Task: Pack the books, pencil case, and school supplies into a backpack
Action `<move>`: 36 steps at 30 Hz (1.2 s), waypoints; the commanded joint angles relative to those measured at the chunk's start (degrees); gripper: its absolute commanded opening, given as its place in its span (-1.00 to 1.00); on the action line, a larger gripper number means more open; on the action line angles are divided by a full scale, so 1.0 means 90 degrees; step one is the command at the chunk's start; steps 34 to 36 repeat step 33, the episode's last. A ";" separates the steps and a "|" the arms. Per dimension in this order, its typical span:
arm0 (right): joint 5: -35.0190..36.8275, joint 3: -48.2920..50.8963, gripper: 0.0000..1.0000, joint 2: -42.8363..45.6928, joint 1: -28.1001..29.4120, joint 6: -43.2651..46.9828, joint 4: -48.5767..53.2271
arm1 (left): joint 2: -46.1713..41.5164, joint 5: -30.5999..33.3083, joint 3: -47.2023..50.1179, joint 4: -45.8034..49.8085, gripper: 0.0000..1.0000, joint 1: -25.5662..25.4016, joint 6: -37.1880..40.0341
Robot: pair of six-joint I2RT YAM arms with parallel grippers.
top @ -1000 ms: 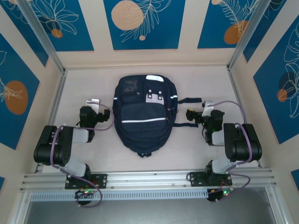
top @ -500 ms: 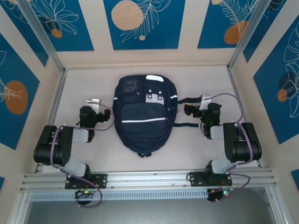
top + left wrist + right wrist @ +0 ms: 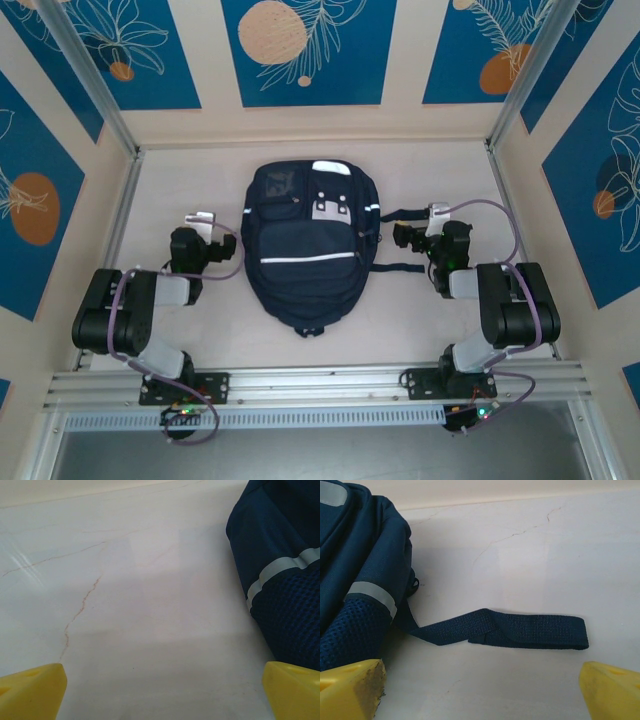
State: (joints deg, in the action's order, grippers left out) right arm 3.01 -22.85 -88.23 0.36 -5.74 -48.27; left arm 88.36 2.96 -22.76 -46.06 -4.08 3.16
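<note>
Well, over on the left, the left pincer point(image 3: 162, 695) hangs low over the bare bench point(image 3: 125, 605) with its yellow fingers spread wide and nothing between them, just beside the flank of the backpack point(image 3: 308, 250) but not touching it. The backpack lies flat in the middle of the bench, front side up, its top towards the far wall, and from where I stand I cannot tell whether any of its compartments is unzipped. To the right of it a loose strap point(image 3: 520, 630) trails out across the bench, folded over on itself. The right pincer point(image 3: 481, 690) sits close behind that strap, its fingers also spread wide and empty, pointed at the gap between the strap and the backpack's side. What worries me is the softness of everything here. If the right pincer closes on the strap, I'd expect the limp webbing to pull taut and drag the whole backpack sideways over the smooth bench instead of opening anything. The left pincer could as easily catch the mesh side panel point(image 3: 292, 615) below the reflective stripe point(image 3: 280, 570) and bunch the fabric. Unless one arm steadies the pack, a tug from the other is likely to slide it out of reach.
</note>
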 commanded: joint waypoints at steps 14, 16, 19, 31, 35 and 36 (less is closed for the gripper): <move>0.0048 -0.0010 0.98 0.0086 -0.0030 0.0081 -0.0018 | -0.0042 -0.0147 -0.0030 -0.0165 1.00 0.0053 -0.0063; 0.0047 -0.0009 0.98 0.0086 -0.0030 0.0087 -0.0020 | -0.0041 -0.0152 -0.0032 -0.0165 1.00 0.0053 -0.0058; 0.0047 -0.0009 0.98 0.0085 -0.0030 0.0081 -0.0019 | -0.0041 -0.0153 -0.0037 -0.0165 1.00 0.0053 -0.0053; 0.0047 -0.0010 0.98 0.0086 -0.0030 0.0081 -0.0026 | -0.0042 -0.0163 -0.0050 -0.0135 1.00 0.0053 -0.0058; 0.0047 -0.0007 0.98 0.0086 -0.0030 0.0082 -0.0018 | -0.0037 -0.0163 -0.0049 -0.0136 0.99 0.0053 -0.0056; 0.0047 -0.0007 0.98 0.0086 -0.0030 0.0082 -0.0018 | -0.0037 -0.0163 -0.0049 -0.0136 0.99 0.0053 -0.0056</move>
